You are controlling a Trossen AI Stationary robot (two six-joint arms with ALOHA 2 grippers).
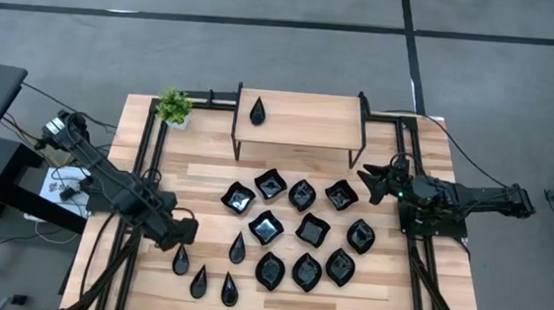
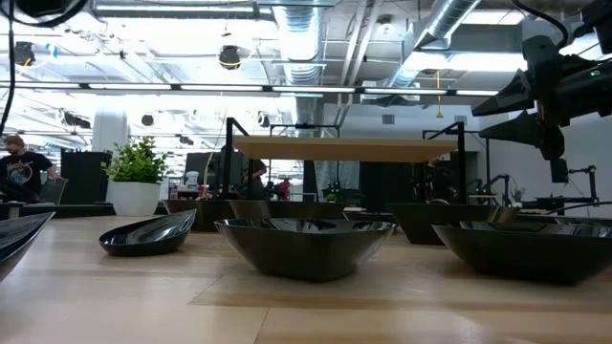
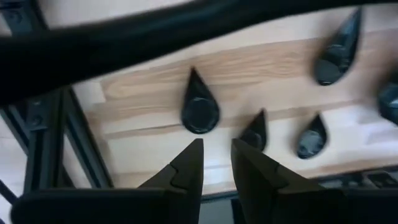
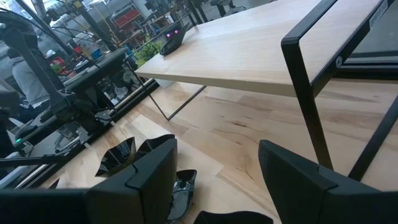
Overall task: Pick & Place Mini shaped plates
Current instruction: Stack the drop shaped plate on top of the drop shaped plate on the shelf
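Many glossy black mini plates lie flat on the wooden table (image 1: 206,174): wavy squares (image 1: 270,183), leaf ovals (image 1: 307,270) and teardrops (image 1: 199,282). One teardrop (image 1: 258,110) sits on the raised wooden shelf (image 1: 305,120). My left gripper (image 1: 188,233) hovers open with a narrow gap over the near-left teardrops; in its wrist view (image 3: 216,149) a teardrop (image 3: 200,109) lies just beyond the fingertips, untouched. My right gripper (image 1: 366,182) hangs partly open in the air (image 2: 504,115) near the shelf's right leg, beside a wavy square (image 1: 341,194), and touches nothing (image 4: 217,163).
A small green plant (image 1: 173,107) in a white pot stands at the far-left corner. Black frame rails (image 1: 148,155) run along both table sides. The shelf's black legs (image 4: 308,112) stand close to my right gripper. People show in the room behind (image 2: 17,167).
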